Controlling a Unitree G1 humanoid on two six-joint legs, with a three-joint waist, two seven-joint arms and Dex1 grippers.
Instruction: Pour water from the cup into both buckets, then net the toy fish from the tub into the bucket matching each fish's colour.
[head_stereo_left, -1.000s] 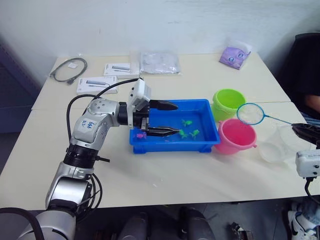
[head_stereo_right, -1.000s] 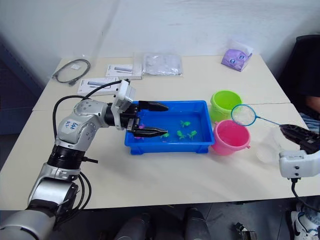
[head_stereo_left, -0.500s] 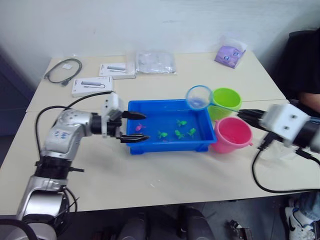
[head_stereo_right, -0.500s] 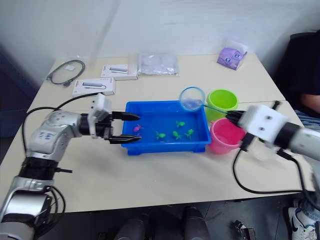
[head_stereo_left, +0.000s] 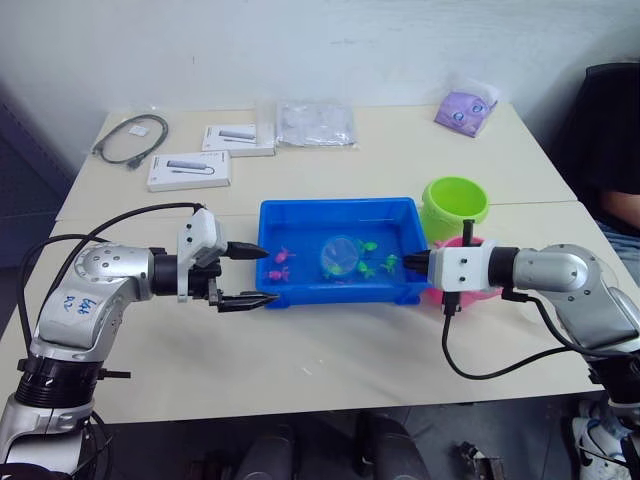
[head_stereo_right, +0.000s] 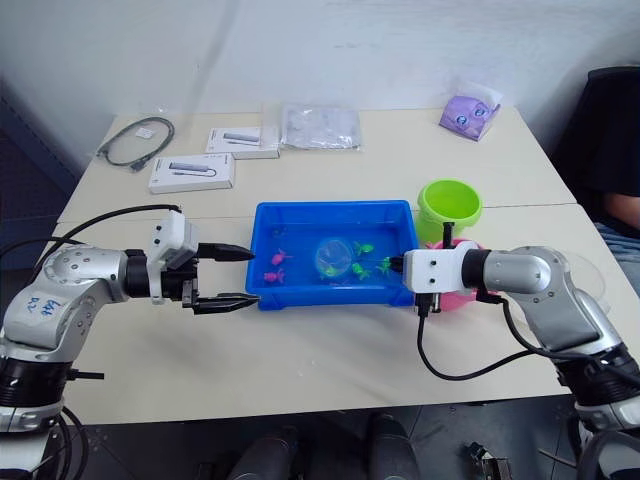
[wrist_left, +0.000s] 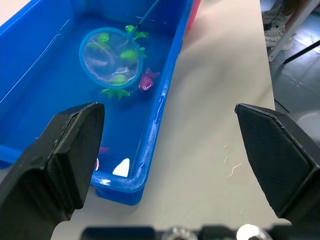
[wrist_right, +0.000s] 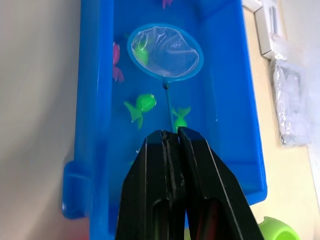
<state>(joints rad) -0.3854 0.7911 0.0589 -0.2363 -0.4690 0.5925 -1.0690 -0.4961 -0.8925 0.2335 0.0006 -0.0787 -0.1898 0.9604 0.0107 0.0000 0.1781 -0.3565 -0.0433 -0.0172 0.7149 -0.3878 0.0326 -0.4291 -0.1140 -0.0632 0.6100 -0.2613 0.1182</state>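
Observation:
The blue tub (head_stereo_left: 340, 206) sits mid-table with water and several toy fish in it, pink ones (head_stereo_left: 280, 258) to the left and green ones (head_stereo_left: 388, 262) to the right. The net (head_stereo_left: 340, 256) lies with its light-blue hoop down in the tub, over a green fish (wrist_right: 141, 52). My right gripper (head_stereo_left: 412, 262) is at the tub's right end, shut on the net's thin handle. My left gripper (head_stereo_left: 267, 274) stands open at the tub's left end, holding nothing. The lime green bucket (head_stereo_left: 455, 205) is behind the pink bucket (head_stereo_left: 480, 293), which my right wrist partly covers. The cup is partly hidden behind my right arm.
Two white boxes (head_stereo_left: 190, 170) (head_stereo_left: 240, 138), a coiled cable (head_stereo_left: 130, 138), a clear plastic bag (head_stereo_left: 315, 123) and a purple pouch (head_stereo_left: 465, 108) lie at the back of the table. A person's arm (head_stereo_left: 622, 205) shows at the right edge.
My right gripper has brought the net from above the tub's back right corner down into the water. My left gripper has drawn back to the left, just outside the tub.

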